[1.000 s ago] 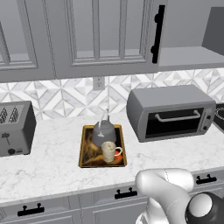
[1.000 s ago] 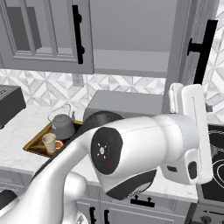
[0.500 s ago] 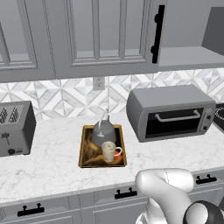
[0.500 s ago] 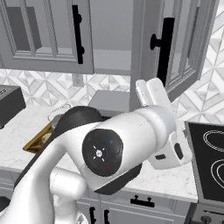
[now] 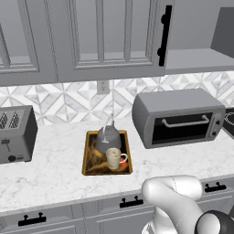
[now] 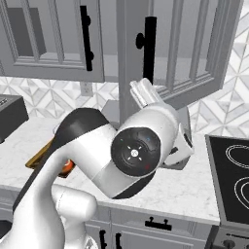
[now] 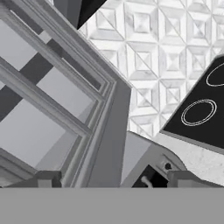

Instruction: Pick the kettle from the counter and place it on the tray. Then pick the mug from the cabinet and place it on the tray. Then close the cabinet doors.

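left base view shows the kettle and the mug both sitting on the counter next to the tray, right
Not quite. In the left base view the kettle and the mug both sit on the tray itself, inside its golden rim, not on the counter next to it. The kettle is at the back of the tray and the mug in front of it.

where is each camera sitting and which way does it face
Left base view: behind the arm to its left, looking forward and down at the counter, the tray holding kettle and mug, and the toaster oven; the arm's white elbow rises at lower right.
Right base view: behind to its right, facing the open cabinet door; the arm's bulk covers the middle.
Hand view: on the hand, rolled, looking along the open tool at the door's panels and the stove.
Shared: right base and hand views both show the door and stove.
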Tool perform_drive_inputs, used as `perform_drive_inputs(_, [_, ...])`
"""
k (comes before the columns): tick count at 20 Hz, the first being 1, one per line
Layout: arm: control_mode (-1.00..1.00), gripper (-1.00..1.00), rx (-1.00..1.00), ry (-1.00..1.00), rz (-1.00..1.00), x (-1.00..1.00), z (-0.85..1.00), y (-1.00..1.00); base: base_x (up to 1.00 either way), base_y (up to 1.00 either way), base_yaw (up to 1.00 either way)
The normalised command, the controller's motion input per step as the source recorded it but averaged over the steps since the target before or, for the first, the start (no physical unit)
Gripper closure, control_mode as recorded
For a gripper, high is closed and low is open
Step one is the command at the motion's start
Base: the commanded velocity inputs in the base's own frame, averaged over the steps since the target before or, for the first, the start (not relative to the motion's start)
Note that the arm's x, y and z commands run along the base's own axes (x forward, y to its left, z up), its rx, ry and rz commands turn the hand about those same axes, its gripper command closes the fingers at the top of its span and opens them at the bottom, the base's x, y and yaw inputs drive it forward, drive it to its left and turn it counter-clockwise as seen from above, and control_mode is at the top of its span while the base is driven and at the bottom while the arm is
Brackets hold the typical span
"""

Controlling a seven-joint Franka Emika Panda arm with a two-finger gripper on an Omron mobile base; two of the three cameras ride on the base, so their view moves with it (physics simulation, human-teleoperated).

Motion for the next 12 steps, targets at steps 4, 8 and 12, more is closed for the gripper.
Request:
perform_drive_inputs(4, [-1.00,-1.00,0.00,0.00,0.26,0.55,-0.01,0.50,0.00,0.00,0.00])
perform_drive_inputs(8, [-1.00,-1.00,0.00,0.00,0.18,0.66,0.00,0.41,0.00,0.00,0.00])
perform_drive_inputs(12, [-1.00,-1.00,0.00,0.00,0.07,0.72,0.00,0.34,0.00,0.00,0.00])
